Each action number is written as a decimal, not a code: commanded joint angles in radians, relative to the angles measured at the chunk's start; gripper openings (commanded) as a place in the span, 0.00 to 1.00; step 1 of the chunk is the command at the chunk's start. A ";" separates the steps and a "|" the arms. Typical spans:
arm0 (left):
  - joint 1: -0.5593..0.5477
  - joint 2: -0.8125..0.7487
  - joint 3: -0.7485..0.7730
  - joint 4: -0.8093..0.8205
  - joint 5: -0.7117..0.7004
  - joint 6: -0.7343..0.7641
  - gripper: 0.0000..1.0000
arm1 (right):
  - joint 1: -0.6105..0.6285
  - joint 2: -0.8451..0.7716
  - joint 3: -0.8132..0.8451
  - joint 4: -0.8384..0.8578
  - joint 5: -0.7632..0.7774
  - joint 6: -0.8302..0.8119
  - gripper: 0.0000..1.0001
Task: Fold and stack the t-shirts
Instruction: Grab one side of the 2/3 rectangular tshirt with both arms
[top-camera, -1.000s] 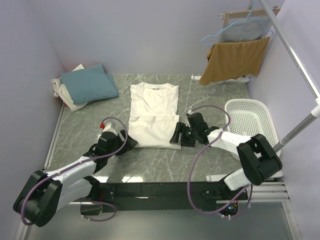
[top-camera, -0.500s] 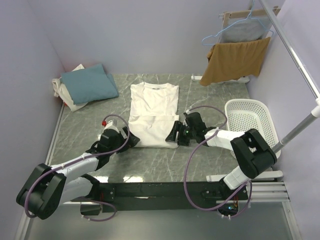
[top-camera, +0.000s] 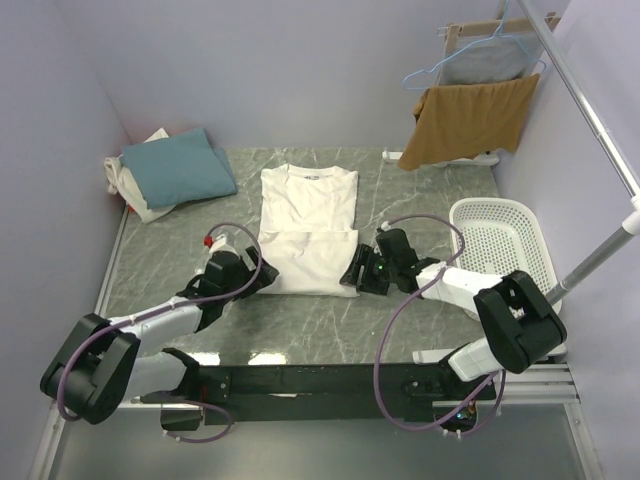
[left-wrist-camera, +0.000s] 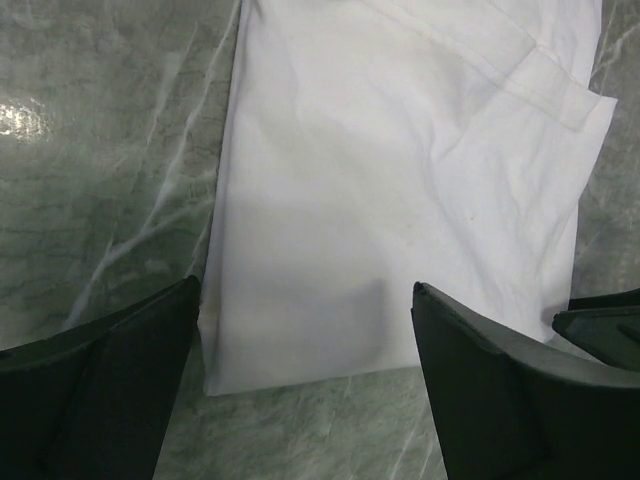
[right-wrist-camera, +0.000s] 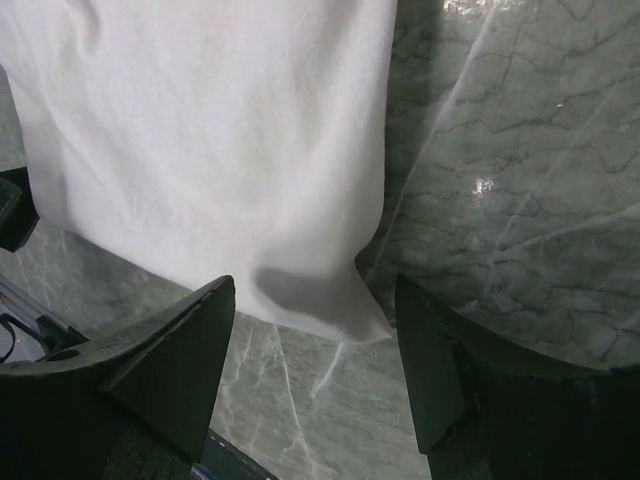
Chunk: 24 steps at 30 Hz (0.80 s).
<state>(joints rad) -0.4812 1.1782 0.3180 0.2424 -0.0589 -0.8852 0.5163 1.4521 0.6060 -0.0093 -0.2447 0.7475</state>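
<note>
A white t-shirt (top-camera: 305, 230) lies flat mid-table with its sides folded in and its lower part folded up; no red print shows. My left gripper (top-camera: 264, 281) is open at its near left corner. In the left wrist view the shirt (left-wrist-camera: 400, 200) lies just ahead of the open left gripper (left-wrist-camera: 305, 330). My right gripper (top-camera: 352, 274) is open at the near right corner. In the right wrist view that corner of the shirt (right-wrist-camera: 220, 150) reaches in between the spread fingers of the right gripper (right-wrist-camera: 315, 300). A folded teal shirt (top-camera: 178, 165) rests on an off-white one (top-camera: 135, 198) at the back left.
A white laundry basket (top-camera: 500, 240) stands at the right edge. A tan cloth (top-camera: 470, 120) hangs on a rack at the back right under a grey garment on a blue hanger (top-camera: 485, 60). A metal pole (top-camera: 590, 110) slants across the right side. Walls close in the back and sides.
My left arm has reached a little further forward and right, bringing its gripper up to the shirt's near left corner. My right gripper is still by the near right corner.
</note>
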 joint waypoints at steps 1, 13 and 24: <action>0.003 0.043 0.016 -0.066 -0.019 0.012 0.88 | 0.004 0.063 -0.058 -0.026 -0.016 0.019 0.72; 0.001 0.086 0.020 -0.034 0.051 0.031 0.06 | 0.004 0.097 -0.055 0.066 -0.090 0.010 0.08; -0.026 -0.233 -0.020 -0.347 0.108 -0.026 0.01 | 0.008 -0.235 -0.098 -0.219 0.019 -0.040 0.00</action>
<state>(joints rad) -0.4923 1.0512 0.3206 0.0509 0.0257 -0.8837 0.5213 1.3334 0.5621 -0.0895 -0.2623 0.7361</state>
